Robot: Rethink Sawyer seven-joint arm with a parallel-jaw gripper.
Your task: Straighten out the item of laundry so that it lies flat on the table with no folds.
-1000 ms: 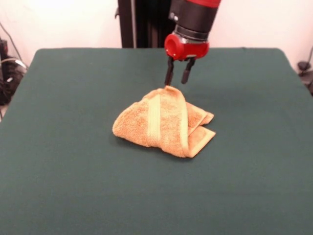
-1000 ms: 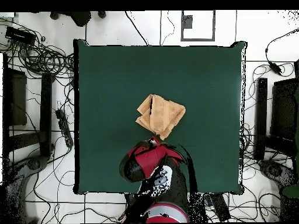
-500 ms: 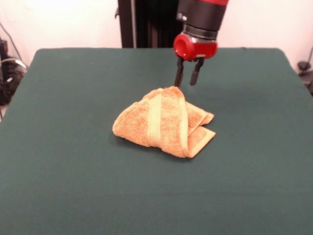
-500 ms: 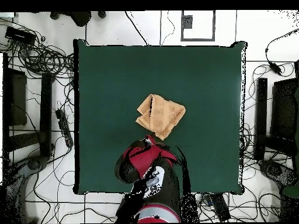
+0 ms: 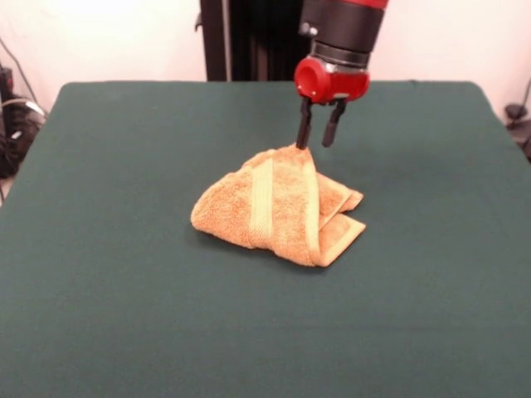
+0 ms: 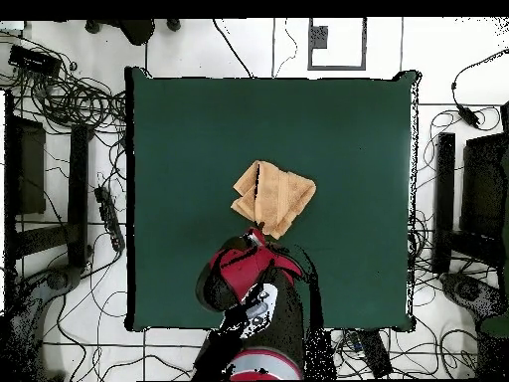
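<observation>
The orange-tan terry towel (image 5: 278, 207) lies folded over itself in a rough triangle near the middle of the dark green table (image 5: 124, 274), with paler bands running across its top layers. It also shows in the overhead view (image 6: 273, 197). My gripper (image 5: 317, 138) hangs open and empty just behind the towel's far corner, its left fingertip close to the raised fold. From overhead the red and black arm (image 6: 249, 284) covers the gripper.
Cables and dark equipment lie on the floor at both sides of the table (image 6: 159, 109) in the overhead view. The black pedestal (image 5: 249, 37) stands behind the table's far edge.
The gripper moved a little to the right in the front view one second ago, then stayed almost still near the towel's far corner. The towel has not moved.
</observation>
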